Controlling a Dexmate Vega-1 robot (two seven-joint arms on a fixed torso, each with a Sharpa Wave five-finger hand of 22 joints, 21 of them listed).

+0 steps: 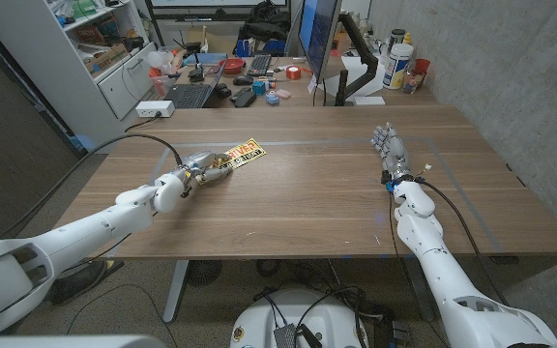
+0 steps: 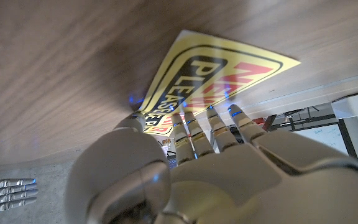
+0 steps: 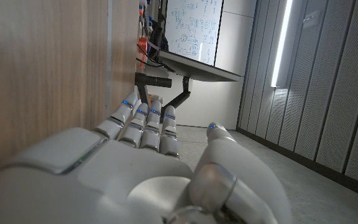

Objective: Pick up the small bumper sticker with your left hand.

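The small bumper sticker point(image 1: 244, 153), yellow with black and red lettering, lies on the wooden table point(image 1: 307, 193) left of the middle. My left hand point(image 1: 201, 167) reaches it from the near left, and its fingertips point(image 2: 194, 124) cover the sticker's point(image 2: 219, 65) near end. The thumb sits at that end's corner, and I cannot make out whether the sticker is pinched. Above the right side of the table, my right hand point(image 1: 392, 150) is turned on its edge with the fingers straight and nothing in it. The right hand point(image 3: 148, 168) keeps its fingers point(image 3: 145, 121) stretched above the table.
A black cable point(image 1: 124, 145) runs over the table's left corner to my left arm. Beyond the far edge stands a cluttered desk with a laptop point(image 1: 190, 94), a monitor point(image 1: 319, 39) and bottles point(image 1: 401, 66). A grey wall point(image 1: 520, 87) runs along the right.
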